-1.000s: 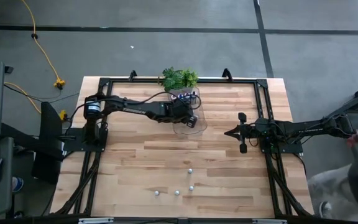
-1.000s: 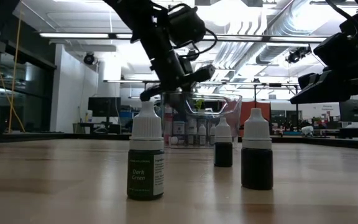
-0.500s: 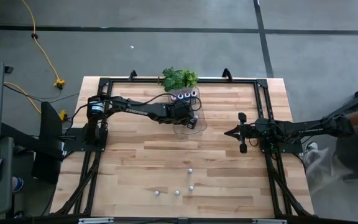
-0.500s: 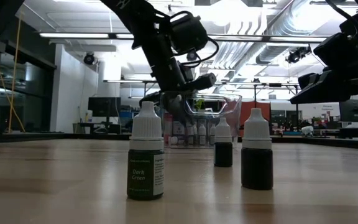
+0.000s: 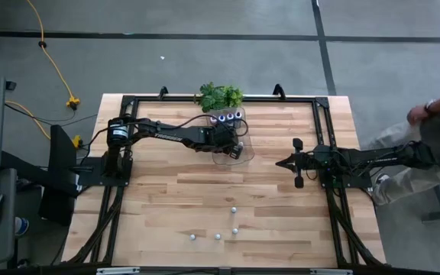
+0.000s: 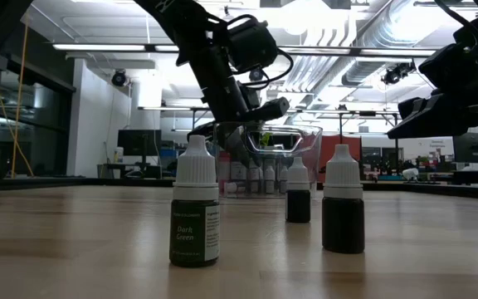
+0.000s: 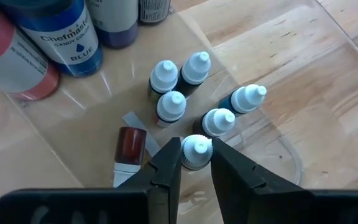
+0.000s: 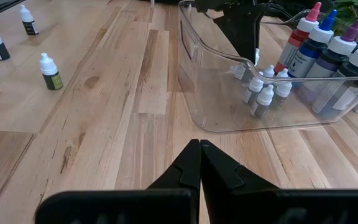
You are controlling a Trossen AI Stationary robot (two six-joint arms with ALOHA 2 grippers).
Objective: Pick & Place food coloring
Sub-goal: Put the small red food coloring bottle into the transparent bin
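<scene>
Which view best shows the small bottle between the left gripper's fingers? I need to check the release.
The left wrist view: the small bottle stands white-capped between the left gripper fingers, inside the clear tray. The high view shows only the arm over the tray. The low view hides that bottle; the right wrist view shows it only partly.

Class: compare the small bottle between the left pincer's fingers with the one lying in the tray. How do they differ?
The gripped bottle stands upright; the fallen bottle lies on its side. The gripped one sits between the left pincer fingers; the fallen one lies free. Both are inside the tray.
</scene>
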